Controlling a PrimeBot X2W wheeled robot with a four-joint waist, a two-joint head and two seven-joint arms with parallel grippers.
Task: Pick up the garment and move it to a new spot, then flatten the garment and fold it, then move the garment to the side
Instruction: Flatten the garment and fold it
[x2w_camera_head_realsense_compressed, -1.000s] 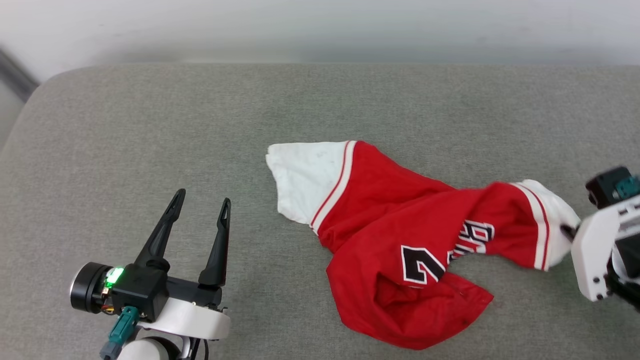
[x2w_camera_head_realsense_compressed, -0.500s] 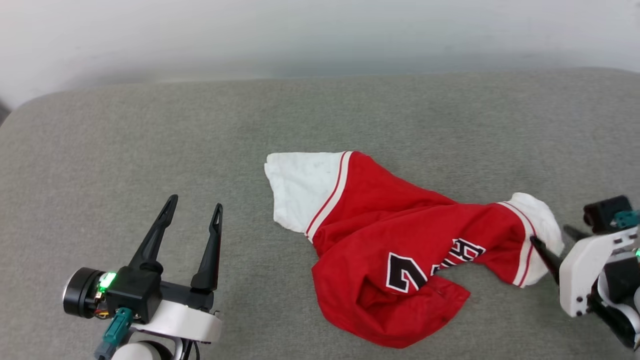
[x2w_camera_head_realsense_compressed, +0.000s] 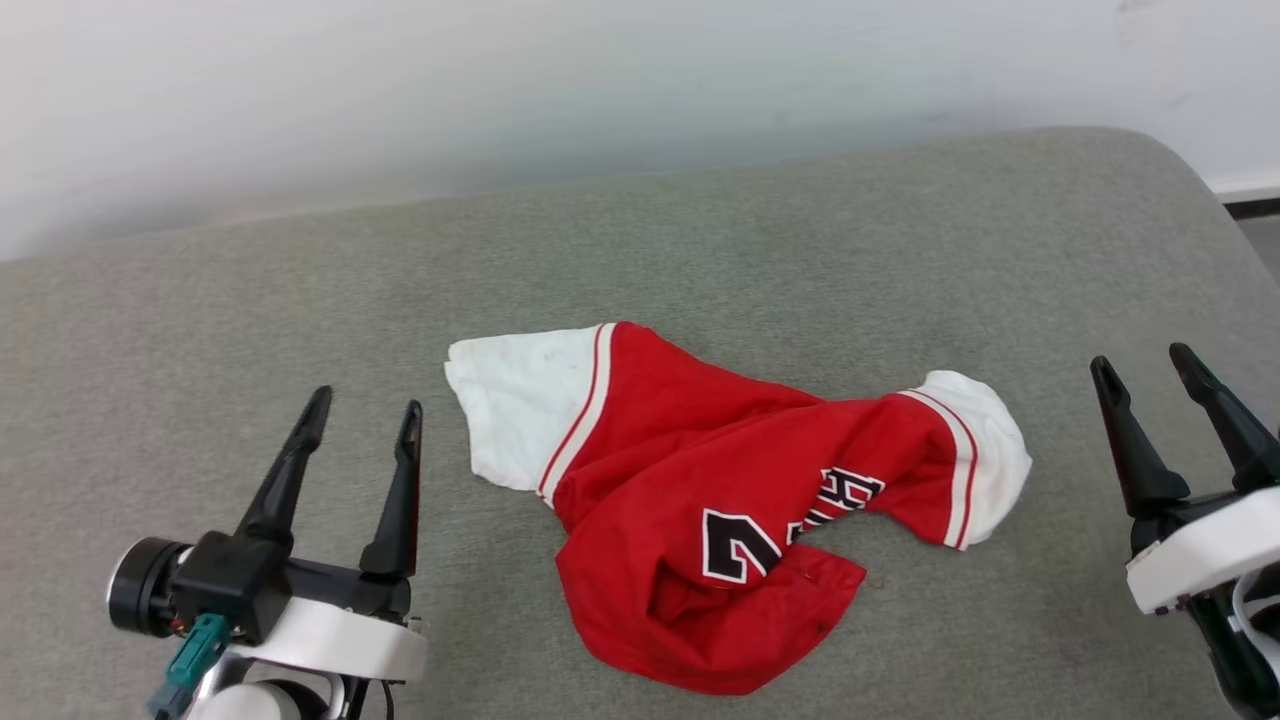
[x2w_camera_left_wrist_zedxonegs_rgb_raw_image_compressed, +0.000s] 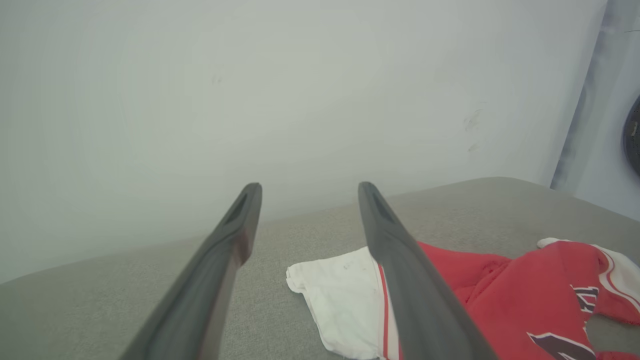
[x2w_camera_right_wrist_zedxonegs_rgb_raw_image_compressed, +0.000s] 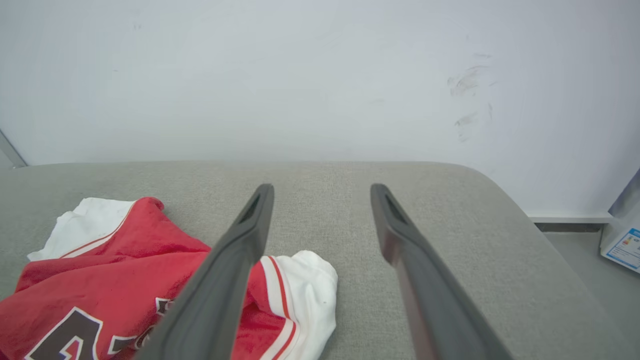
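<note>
Plainly holding nothing in the right gripper (x2w_camera_head_realsense_compressed: 1140, 358), with jaws spread wide, hovering at three o'clock of the garment (x2w_camera_head_realsense_compressed: 700, 480), just clear of its right sleeve (x2w_camera_head_realsense_compressed: 990, 440). Likewise empty and spread at the left gripper (x2w_camera_head_realsense_compressed: 366, 400), at nine o'clock, near the left sleeve (x2w_camera_head_realsense_compressed: 515, 420). Between them, crumpled on the grey cushion (x2w_camera_head_realsense_compressed: 800, 250), with red cloth bunched over the number. Probably past the relocation, about to flatten. Calls for pinching both sleeve ends and drawing them apart toward nine and three.

We find the garment (x2w_camera_head_realsense_compressed: 690, 500) lying on the table (x2w_camera_head_realsense_compressed: 300, 280) between our left end effector (x2w_camera_head_realsense_compressed: 366, 402) and right end effector (x2w_camera_head_realsense_compressed: 1140, 358), apart from both, the wall (x2w_camera_head_realsense_compressed: 600, 90) beyond it.
</note>
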